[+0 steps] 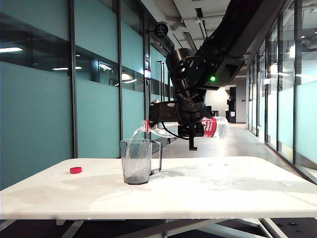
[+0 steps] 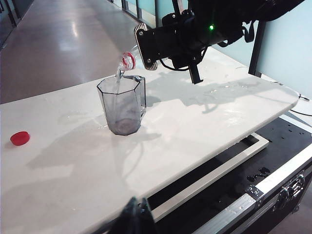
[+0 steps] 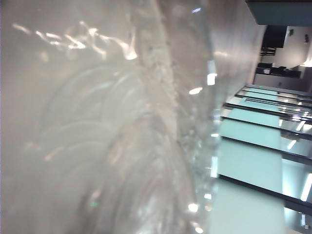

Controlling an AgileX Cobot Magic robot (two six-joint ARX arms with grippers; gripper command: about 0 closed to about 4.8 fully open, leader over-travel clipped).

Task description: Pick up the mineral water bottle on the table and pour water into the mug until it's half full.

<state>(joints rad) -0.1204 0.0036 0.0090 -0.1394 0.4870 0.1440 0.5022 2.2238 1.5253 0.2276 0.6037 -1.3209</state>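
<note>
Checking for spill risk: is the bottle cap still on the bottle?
No: the mineral water bottle has an open mouth pouring into the mug, and a red cap lies on the table.

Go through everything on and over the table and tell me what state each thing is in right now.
Mineral water bottle: uncapped, tipped near level over the mug, held by the right tool.
Water: streaming from the bottle mouth into the mug.
Mug: upright on the table, handle toward the bottle side.
Red cap: off, lying on the table apart from the mug.
Right tool: shut on the bottle.
Left tool: low, away from everything.
</note>
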